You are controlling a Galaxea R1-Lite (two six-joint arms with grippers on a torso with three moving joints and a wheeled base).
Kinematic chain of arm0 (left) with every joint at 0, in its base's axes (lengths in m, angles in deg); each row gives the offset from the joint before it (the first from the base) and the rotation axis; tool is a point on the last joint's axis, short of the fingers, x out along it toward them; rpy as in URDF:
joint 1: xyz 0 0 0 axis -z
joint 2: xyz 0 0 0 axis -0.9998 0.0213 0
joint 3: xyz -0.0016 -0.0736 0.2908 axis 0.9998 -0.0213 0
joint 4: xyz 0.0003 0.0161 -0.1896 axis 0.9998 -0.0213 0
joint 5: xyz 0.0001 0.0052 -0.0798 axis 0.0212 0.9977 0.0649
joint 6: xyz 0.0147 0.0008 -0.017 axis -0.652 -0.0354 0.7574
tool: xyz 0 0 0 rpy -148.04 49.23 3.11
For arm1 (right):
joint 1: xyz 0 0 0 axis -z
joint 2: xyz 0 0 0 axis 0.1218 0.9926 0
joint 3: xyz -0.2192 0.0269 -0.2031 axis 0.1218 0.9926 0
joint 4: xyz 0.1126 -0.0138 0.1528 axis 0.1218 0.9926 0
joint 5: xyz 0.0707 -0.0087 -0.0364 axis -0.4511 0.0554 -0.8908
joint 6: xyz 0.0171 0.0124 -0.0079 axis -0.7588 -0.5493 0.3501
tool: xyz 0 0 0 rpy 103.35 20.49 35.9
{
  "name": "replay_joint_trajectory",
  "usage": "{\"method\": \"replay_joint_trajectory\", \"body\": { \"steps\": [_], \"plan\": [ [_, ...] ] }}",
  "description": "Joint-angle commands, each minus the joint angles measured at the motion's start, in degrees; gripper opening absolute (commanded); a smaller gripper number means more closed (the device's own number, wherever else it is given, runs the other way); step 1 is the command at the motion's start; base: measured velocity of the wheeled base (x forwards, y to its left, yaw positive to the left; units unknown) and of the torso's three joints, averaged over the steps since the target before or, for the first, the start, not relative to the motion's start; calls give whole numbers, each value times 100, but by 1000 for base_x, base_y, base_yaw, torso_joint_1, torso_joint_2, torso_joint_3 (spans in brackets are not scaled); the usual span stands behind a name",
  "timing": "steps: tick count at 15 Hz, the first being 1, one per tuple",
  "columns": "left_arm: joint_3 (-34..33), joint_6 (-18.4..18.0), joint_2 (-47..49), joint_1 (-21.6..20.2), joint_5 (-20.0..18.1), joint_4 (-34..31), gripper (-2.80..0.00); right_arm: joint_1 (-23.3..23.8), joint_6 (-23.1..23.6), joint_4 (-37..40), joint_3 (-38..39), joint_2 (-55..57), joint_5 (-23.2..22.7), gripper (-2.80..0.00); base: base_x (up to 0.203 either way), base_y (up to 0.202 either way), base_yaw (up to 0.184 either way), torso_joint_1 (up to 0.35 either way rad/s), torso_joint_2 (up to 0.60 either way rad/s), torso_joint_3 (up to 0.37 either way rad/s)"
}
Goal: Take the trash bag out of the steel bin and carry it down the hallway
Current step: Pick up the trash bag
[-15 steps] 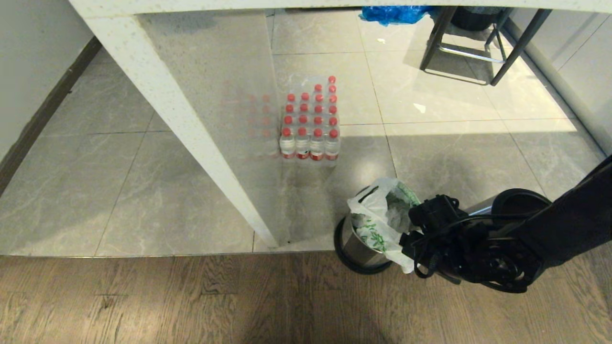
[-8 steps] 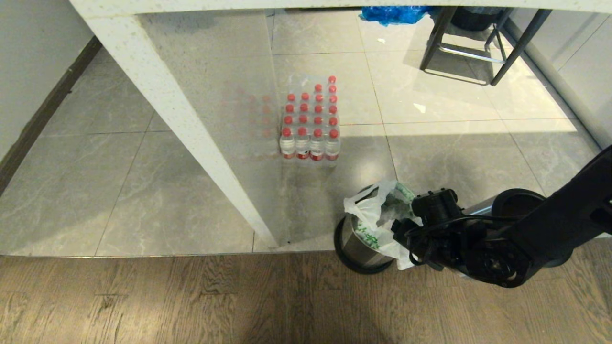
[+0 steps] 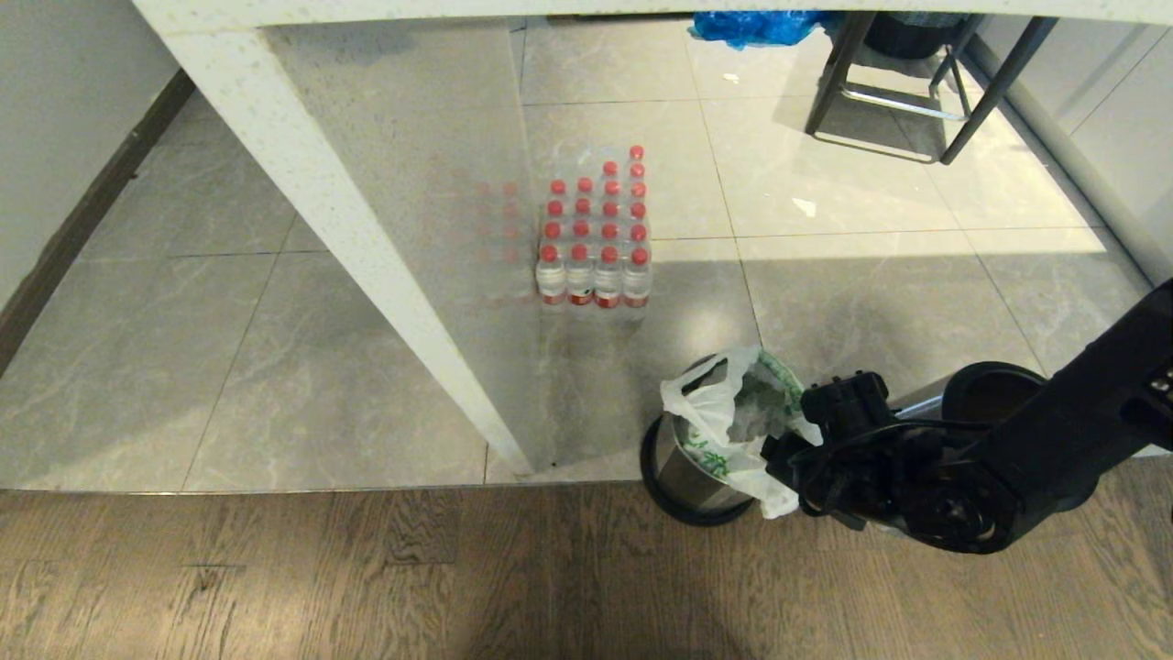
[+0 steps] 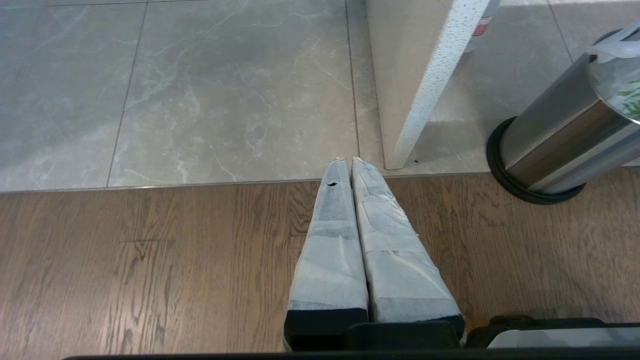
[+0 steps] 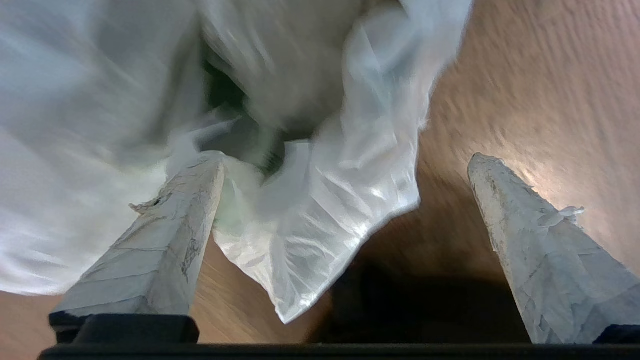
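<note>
The steel bin (image 3: 683,477) stands where the grey tiles meet the wood floor, its black base ring showing. The white trash bag (image 3: 724,417) with green print lines it and spills over the rim. My right gripper (image 5: 346,157) is open at the bin's right side. A loose flap of the bag (image 5: 320,210) hangs between its fingers, touching one finger (image 5: 165,225). In the head view its wrist (image 3: 852,449) hides the fingers. My left gripper (image 4: 349,160) is shut and empty, parked low over the wood floor to the left of the bin (image 4: 555,135). The hallway is out of view.
A white counter panel (image 3: 367,247) comes down to the floor just left of the bin. A wrapped pack of red-capped water bottles (image 3: 596,238) stands behind it. Stool legs (image 3: 898,92) and a blue bag (image 3: 751,26) are at the far right. A black-rimmed round thing (image 3: 994,385) sits behind my right arm.
My right forearm has sunk lower and the wrist has turned beside the bin. The bag's rim has shifted slightly. The gripper has stayed open and the left arm has not moved.
</note>
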Motion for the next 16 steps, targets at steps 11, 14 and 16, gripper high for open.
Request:
{"method": "replay_joint_trajectory", "body": {
  "steps": [11,14,16],
  "plan": [
    [0,6,-1,0,0,4,-280,2,-291,-899,-363,448,-267,0,0,0,0,0,0,0],
    [0,-3,-1,0,0,4,-280,-8,-316,-834,-618,451,-333,0,0,0,0,0,0,0],
    [0,0,-1,0,0,4,-280,-18,-306,-742,-745,450,-436,0,0,0,0,0,0,0]
  ]
}}
